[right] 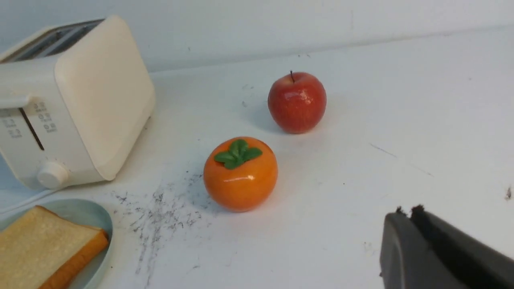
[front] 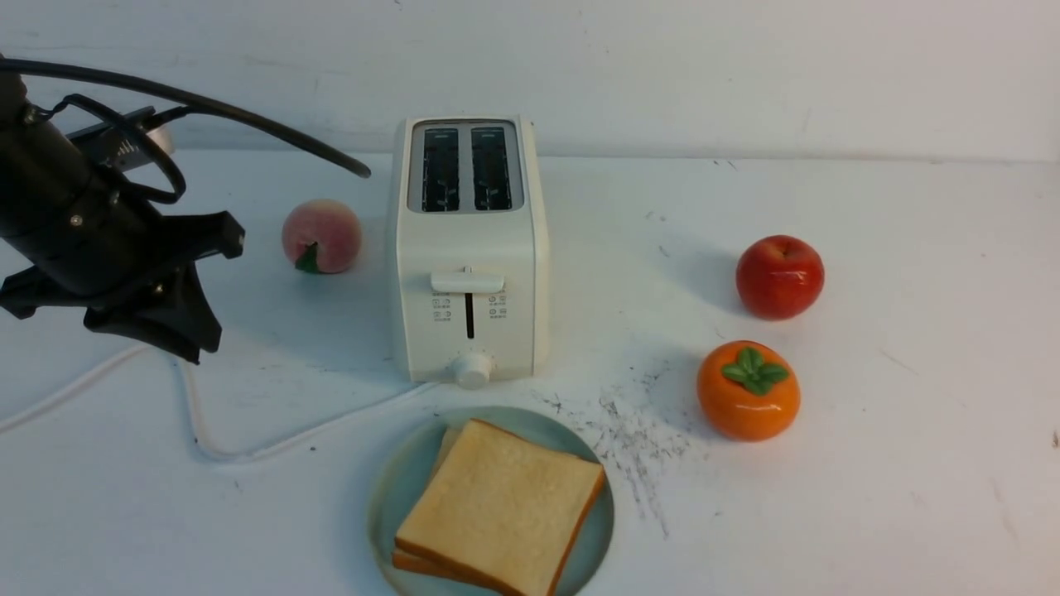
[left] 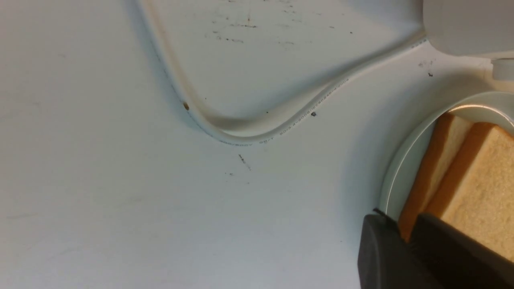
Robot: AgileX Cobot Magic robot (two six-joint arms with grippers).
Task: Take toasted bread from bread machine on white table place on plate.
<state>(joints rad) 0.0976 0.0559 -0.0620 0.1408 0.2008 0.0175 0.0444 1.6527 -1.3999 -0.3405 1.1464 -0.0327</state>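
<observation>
Both slices of toasted bread [front: 505, 505] lie stacked on the plate [front: 397, 488], the upper one skewed a little over the lower, whose corner and crust edge peep out on the left side. The plate sits on the white bench [front: 911, 463] just in front of the bread machine [front: 470, 248], whose two slots look dark and empty from the front view, with the slide lever up. Judged from this, the task appears essentially done: nothing is left in the machine to fetch, and what remains is at most for the arms to draw clear. The left end effector [front: 186, 335] hangs above the bench well to the left of the bread machine, over the white cord [front: 248, 451]; in its wrist view the fingers [left: 381, 249] stand close together with only a thin slit between them, and nothing is gripped. The right end effector [right: 407, 212] is out of the front view; its wrist view shows the fingers pressed nearly together and empty, above bare bench to the right of the persimmon [front: 748, 391] and the red apple [front: 779, 276]. A peach [front: 321, 236] rests beside the machine on its left.
</observation>
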